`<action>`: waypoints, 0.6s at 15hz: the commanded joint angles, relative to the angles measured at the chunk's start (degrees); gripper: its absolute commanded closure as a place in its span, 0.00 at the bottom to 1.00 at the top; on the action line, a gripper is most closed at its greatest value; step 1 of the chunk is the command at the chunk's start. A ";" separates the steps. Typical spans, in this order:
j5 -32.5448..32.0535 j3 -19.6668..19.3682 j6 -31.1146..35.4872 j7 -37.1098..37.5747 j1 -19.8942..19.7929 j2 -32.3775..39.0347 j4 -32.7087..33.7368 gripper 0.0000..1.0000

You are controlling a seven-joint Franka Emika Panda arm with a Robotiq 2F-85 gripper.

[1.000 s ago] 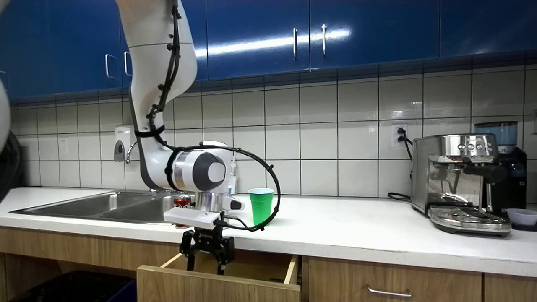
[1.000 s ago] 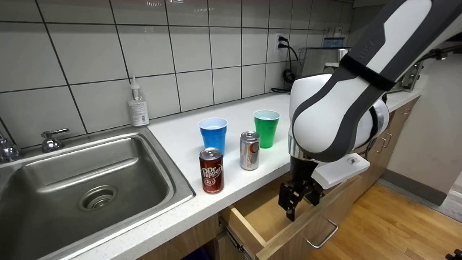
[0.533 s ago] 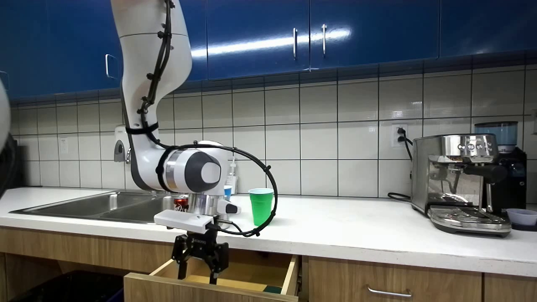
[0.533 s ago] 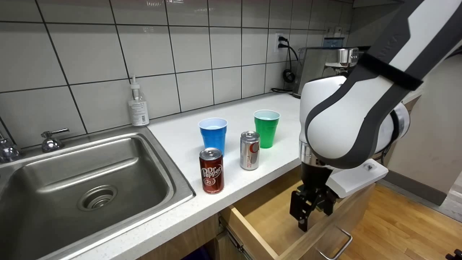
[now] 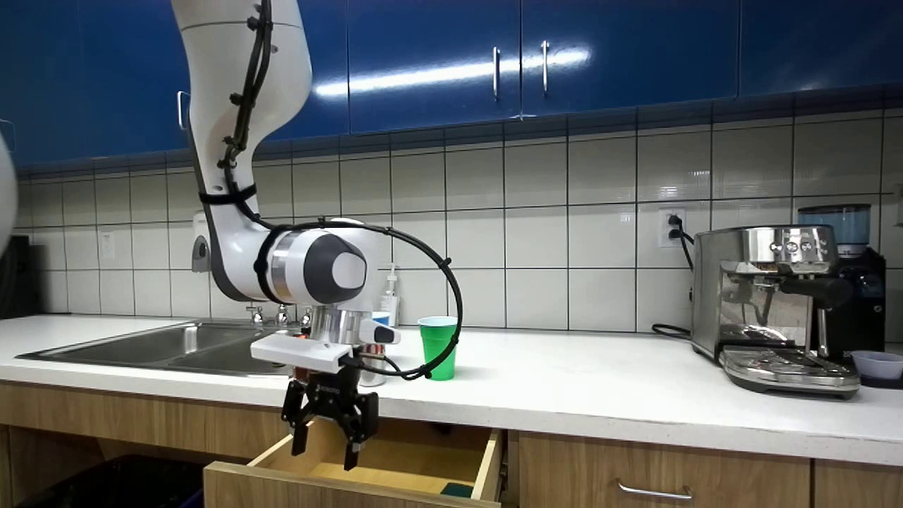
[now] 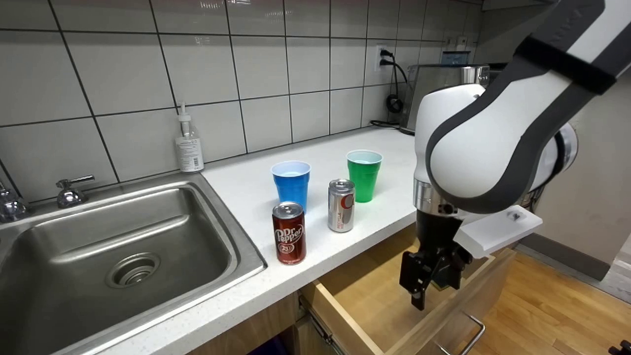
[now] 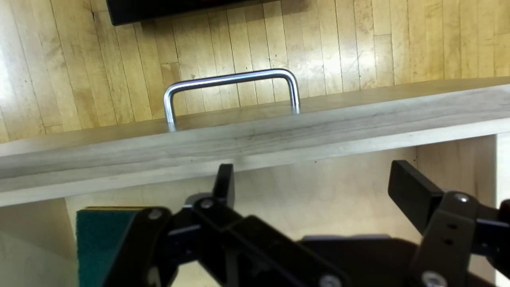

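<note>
My black gripper (image 5: 324,457) is open with nothing between its fingers. It points down over the pulled-out wooden drawer (image 5: 338,492), just inside the drawer's front panel. In the wrist view both fingertips (image 7: 312,175) stand apart near the panel's inner edge (image 7: 247,147); I cannot tell if either touches it. The drawer's metal handle (image 7: 235,81) is on the panel's outer side and also shows in an exterior view (image 6: 474,335). A dark green pad, like a sponge (image 7: 99,239), lies in a drawer corner, partly hidden by a finger. It also shows in an exterior view (image 5: 457,490).
On the white counter (image 6: 236,301) stand a Dr Pepper can (image 6: 289,234), a silver can (image 6: 341,207), a blue cup (image 6: 291,182) and a green cup (image 6: 364,177). A sink (image 6: 133,236) and a soap bottle (image 6: 189,145) are beside them. A coffee machine (image 5: 769,303) stands farther along.
The drawer has come farther out, mostly in the first half second. The gripper moved outward with it, then rose a little. The green pad is more visible. Cans and cups have not moved.
</note>
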 commanded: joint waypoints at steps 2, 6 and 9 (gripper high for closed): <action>0.50 0.63 -5.18 1.34 -0.90 -6.61 -0.96 0.00; -0.52 0.10 -7.02 1.98 -0.83 -9.66 0.49 0.00; -0.59 -0.11 -7.68 1.70 -0.93 -11.17 1.68 0.00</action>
